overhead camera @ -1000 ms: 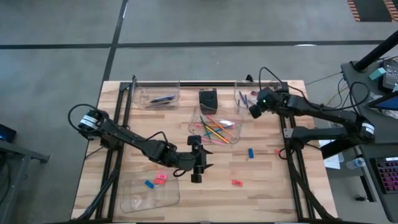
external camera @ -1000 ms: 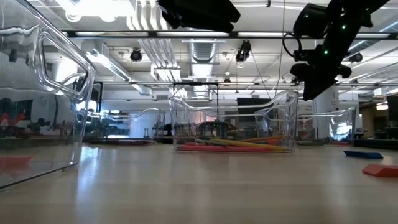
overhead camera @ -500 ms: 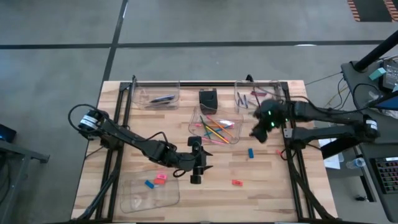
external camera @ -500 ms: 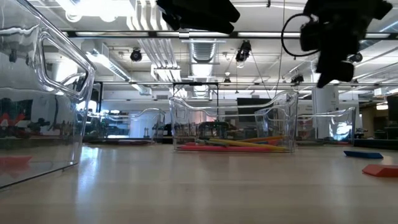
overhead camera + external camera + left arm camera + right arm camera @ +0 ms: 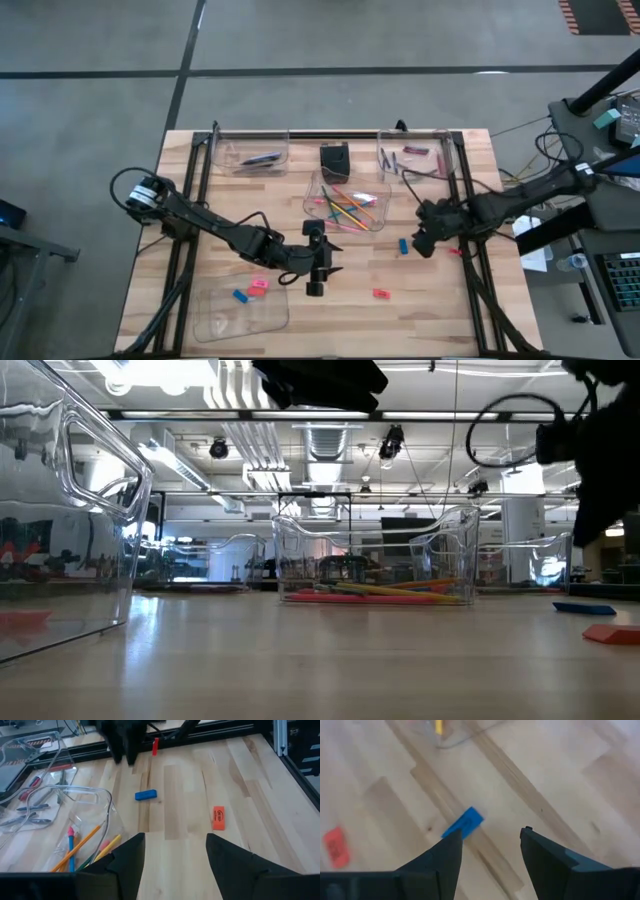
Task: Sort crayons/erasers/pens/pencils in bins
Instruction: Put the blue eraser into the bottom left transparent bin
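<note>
Blue eraser point(image 5: 403, 245) lies just beside the right gripper point(image 5: 424, 243), toward the table's middle, its long axis slanted; fingers spread, grasping nothing, much nearer than the left gripper point(image 5: 316, 283).

I see bright, even overhead light, ceiling lamps point(image 5: 160, 372) glaring low, and my right wrist view motion-blurred.

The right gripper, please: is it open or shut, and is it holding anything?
Open and empty. The right gripper shows a clear gap between its fingers, with the blue eraser lying free on the table beyond them.
</note>
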You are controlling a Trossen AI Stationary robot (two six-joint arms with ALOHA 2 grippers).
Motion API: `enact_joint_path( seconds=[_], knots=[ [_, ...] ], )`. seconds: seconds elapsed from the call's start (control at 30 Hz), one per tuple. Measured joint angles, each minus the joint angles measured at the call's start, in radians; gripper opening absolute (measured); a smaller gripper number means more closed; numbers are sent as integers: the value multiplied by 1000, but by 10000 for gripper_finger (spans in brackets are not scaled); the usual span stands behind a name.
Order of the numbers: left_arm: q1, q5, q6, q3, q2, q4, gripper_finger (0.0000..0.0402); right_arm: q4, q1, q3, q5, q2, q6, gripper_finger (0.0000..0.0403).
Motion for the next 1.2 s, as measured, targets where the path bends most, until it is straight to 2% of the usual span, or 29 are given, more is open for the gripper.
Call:
enact_joint_path(
  seconds=[0.07, 0.2, 0.37, 0.97, 1.07, 1.2],
  knots=[
    [0, 0, 0, 0, 0, 10, 196, 75, -1, -59, 4, 17, 22, 190],
    [0, 1, 0, 0, 0, 18, 196, 251, -14, -156, -17, 53, -67, 189],
    [0, 1, 0, -1, 0, 17, 196, 372, -25, -214, -11, 81, -168, 189],
    [0, 1, 1, -2, 4, 16, 196, 665, -34, -382, -17, 112, -273, 192],
    [0, 2, 1, -3, 5, 14, 196, 682, -34, -389, -46, 135, -274, 192],
    [0, 2, 1, -3, 5, 15, 196, 789, -33, -396, -126, 173, -286, 192]
  ],
)
